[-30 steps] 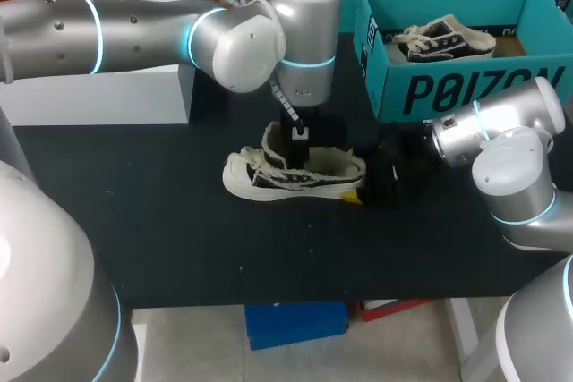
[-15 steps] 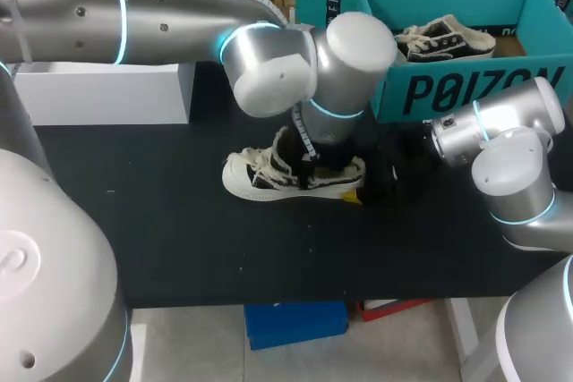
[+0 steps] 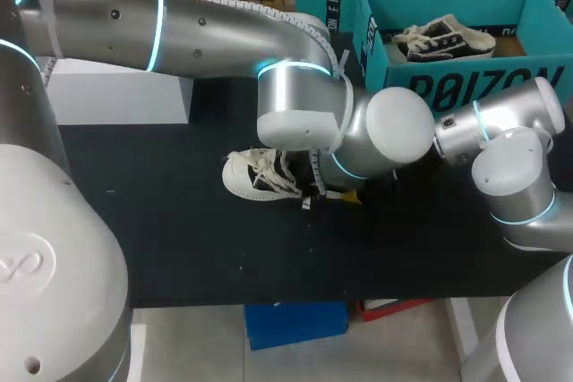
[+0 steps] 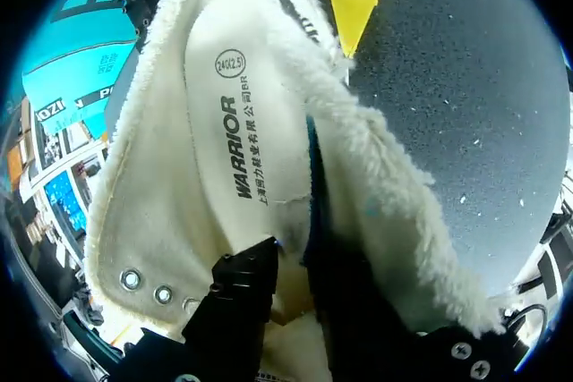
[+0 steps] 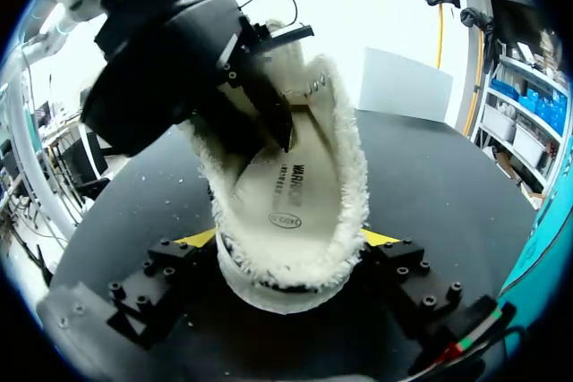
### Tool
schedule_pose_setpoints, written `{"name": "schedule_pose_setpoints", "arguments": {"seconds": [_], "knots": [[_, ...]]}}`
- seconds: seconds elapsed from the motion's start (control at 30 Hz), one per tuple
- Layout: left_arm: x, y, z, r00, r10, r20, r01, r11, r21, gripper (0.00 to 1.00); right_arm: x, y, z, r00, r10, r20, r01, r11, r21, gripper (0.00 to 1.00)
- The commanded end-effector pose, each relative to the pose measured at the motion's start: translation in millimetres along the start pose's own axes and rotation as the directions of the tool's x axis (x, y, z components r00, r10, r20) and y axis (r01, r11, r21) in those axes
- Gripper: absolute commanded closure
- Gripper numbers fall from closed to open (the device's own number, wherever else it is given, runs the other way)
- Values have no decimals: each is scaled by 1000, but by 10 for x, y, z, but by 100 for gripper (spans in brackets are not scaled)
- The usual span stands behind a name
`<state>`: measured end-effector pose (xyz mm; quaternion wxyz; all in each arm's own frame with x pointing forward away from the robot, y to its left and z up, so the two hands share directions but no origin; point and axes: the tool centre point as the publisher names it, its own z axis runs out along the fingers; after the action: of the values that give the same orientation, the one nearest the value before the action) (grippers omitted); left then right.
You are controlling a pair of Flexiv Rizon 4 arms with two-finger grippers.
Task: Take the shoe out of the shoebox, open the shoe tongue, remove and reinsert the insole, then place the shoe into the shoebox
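A white fleece-lined shoe (image 3: 258, 176) lies on the black table (image 3: 179, 221), its heel hidden under my left arm (image 3: 295, 114). In the left wrist view my left gripper (image 4: 291, 257) is deep inside the shoe (image 4: 134, 176), its black fingers (image 4: 242, 288) close together on the raised edge of the white insole (image 4: 233, 131). In the right wrist view my right gripper (image 5: 291, 241) stands wide around the shoe's heel (image 5: 286, 275), a yellow tip (image 5: 199, 238) against each side. The left fingers (image 5: 273, 123) press down onto the insole (image 5: 295, 190).
An open teal shoebox (image 3: 466, 87) stands at the back right with a second shoe (image 3: 445, 36) inside it. A white box (image 3: 107, 96) sits at the back left. Bare black table lies in front of the shoe.
My left arm has swung to the right over the shoe's heel, and its gripper has turned in place inside the shoe. The right arm and the shoe have stayed put.
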<state>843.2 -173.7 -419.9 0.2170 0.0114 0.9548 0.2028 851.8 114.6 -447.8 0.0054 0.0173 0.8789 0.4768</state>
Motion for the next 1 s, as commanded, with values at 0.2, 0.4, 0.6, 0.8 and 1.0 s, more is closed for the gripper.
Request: {"name": "schedule_pose_setpoints", "arguments": {"seconds": [0.2, 0.4, 0.6, 0.8, 1.0], "knots": [[-86, 95, 1041, 980, -54, 193, 52, 999, 16, 80, -7, -34, 4, 1000, 2, -1, -2, 1000, 3, 100], [-218, 166, 1168, 974, -73, 216, 72, 997, 9, 80, -7, -34, 4, 1000, 2, -1, -2, 1000, 3, 100], [-265, 159, 1293, 978, -71, 195, 73, 997, -2, 82, -7, -34, 4, 1000, 2, -1, -2, 1000, 3, 100], [-233, 160, 1344, 987, -63, 151, 63, 998, 5, 100, -7, -34, 4, 1000, 2, -1, -2, 1000, 3, 100], [-194, 188, 1188, 987, -71, 145, 67, 997, 35, 100, -7, -34, 4, 1000, 2, -1, -2, 1000, 3, 100]]}}
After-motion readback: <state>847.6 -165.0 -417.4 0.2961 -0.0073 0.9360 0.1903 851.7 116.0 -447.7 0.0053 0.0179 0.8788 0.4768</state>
